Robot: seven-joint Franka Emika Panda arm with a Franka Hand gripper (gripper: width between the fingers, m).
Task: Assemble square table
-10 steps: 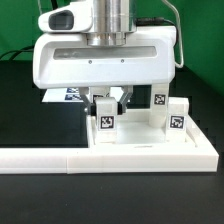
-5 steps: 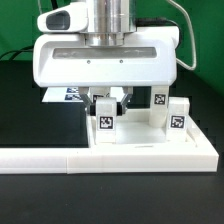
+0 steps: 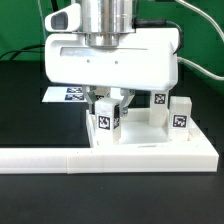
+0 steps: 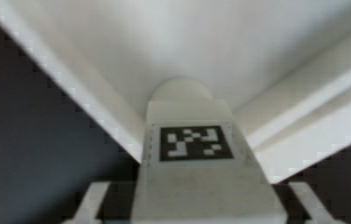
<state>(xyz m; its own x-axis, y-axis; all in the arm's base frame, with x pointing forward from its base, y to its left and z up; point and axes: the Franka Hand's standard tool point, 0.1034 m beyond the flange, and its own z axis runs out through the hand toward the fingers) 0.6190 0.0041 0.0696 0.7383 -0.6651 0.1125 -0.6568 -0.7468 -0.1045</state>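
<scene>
In the exterior view, the white two-finger pincer [image 3: 110, 103] hangs from the broad white hand body at the picture's centre, and a small white plastic block leg with a black-and-white square tag [image 3: 106, 120] sits directly under it, at six o'clock from the fingers. The fingers flank the leg's top on both sides and appear clenched on it. The leg stands upright on the white plastic square tray-like tabletop [image 3: 150, 152], near that tabletop's nine o'clock edge. Two more tagged white block legs [image 3: 170, 112] stand upright at three o'clock from the pincer, close together and apart from it.

Compared with the earlier frames, the hand body has turned in place, while the held leg and the other legs sit where they were.

The long white L-shaped barrier [image 3: 40, 158] runs along the front at seven o'clock, touching the tabletop. The flat white marker board [image 3: 68, 95] shows at nine o'clock from the fingers. In the wrist view, the tagged leg [image 4: 193, 140] fills the middle, blurred, and the fingertips are cut off.
</scene>
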